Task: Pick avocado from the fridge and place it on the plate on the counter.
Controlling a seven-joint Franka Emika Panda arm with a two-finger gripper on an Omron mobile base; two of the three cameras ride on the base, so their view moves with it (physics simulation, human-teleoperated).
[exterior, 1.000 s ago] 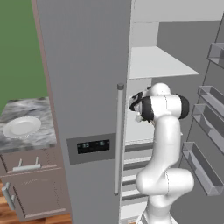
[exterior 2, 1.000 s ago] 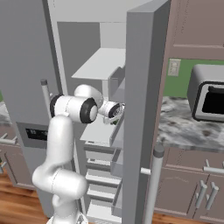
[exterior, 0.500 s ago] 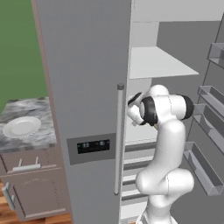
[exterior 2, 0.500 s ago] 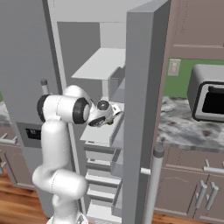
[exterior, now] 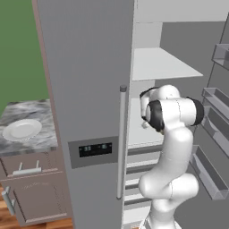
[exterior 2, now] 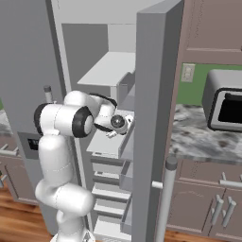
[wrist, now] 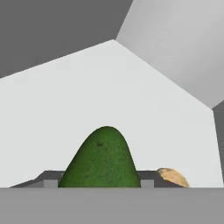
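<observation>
The dark green, bumpy avocado (wrist: 103,159) sits between my two fingertips in the hand view, and my gripper (wrist: 98,183) is shut on it. Beyond it lies a white shelf of the fridge (exterior: 89,67). In the base views my gripper (exterior 2: 125,125) is inside the open fridge over the middle shelf (exterior 2: 106,142), at about the height of the door's display panel. The avocado is too small to make out there. The white plate (exterior: 21,129) rests on the marbled counter (exterior: 31,109) left of the fridge, well away from the hand.
A tan-brown lump (wrist: 173,176) lies on the shelf just right of the avocado. The right fridge door (exterior 2: 153,118) stands open close beside my hand, with door bins (exterior: 210,174). The left door with its bar handle (exterior: 120,143) is between my arm and the counter.
My arm's upper joints have swung a little sideways and down. The hand has stayed over the middle shelf, still shut on the avocado.
</observation>
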